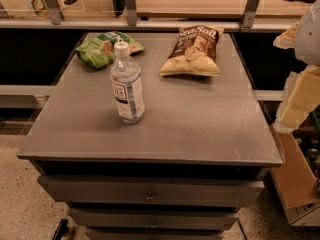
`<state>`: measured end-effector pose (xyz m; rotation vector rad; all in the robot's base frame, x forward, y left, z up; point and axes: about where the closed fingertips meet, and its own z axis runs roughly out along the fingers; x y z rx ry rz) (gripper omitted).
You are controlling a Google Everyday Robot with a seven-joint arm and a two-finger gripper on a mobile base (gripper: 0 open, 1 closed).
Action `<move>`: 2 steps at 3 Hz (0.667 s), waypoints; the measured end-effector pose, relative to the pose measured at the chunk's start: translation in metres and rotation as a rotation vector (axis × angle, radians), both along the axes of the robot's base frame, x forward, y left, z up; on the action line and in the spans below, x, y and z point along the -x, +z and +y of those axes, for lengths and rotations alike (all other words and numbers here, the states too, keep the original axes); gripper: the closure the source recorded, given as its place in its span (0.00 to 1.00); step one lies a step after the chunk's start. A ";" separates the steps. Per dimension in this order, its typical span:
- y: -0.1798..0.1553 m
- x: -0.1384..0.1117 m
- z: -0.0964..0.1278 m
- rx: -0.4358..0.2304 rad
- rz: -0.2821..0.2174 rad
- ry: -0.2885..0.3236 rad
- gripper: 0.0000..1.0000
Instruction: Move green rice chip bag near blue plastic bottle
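The green bag (102,48) lies flat on the tabletop (200,129), just behind the bottle (127,84) and a bit to its left, so it's already fairly close. The bottle stands upright with its cap on. The gripper (300,91) hangs well off to the bottle's right, past the tabletop edge. It is fully open, and I see nothing in it.

My worry is that the bottle sits roughly between the gripper and the bag, so a low reach could clip it and tip it over. The bag is also crinkly and puffy, so a pinch may slip, or shove it off the back edge. The brown bag (192,51), behind the bottle and to its right, could get grabbed by mistake.
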<state>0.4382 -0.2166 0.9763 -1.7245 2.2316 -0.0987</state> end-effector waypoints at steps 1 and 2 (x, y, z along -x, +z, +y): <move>0.002 -0.001 0.001 0.001 -0.005 0.003 0.00; 0.023 -0.004 0.016 0.053 -0.044 0.043 0.00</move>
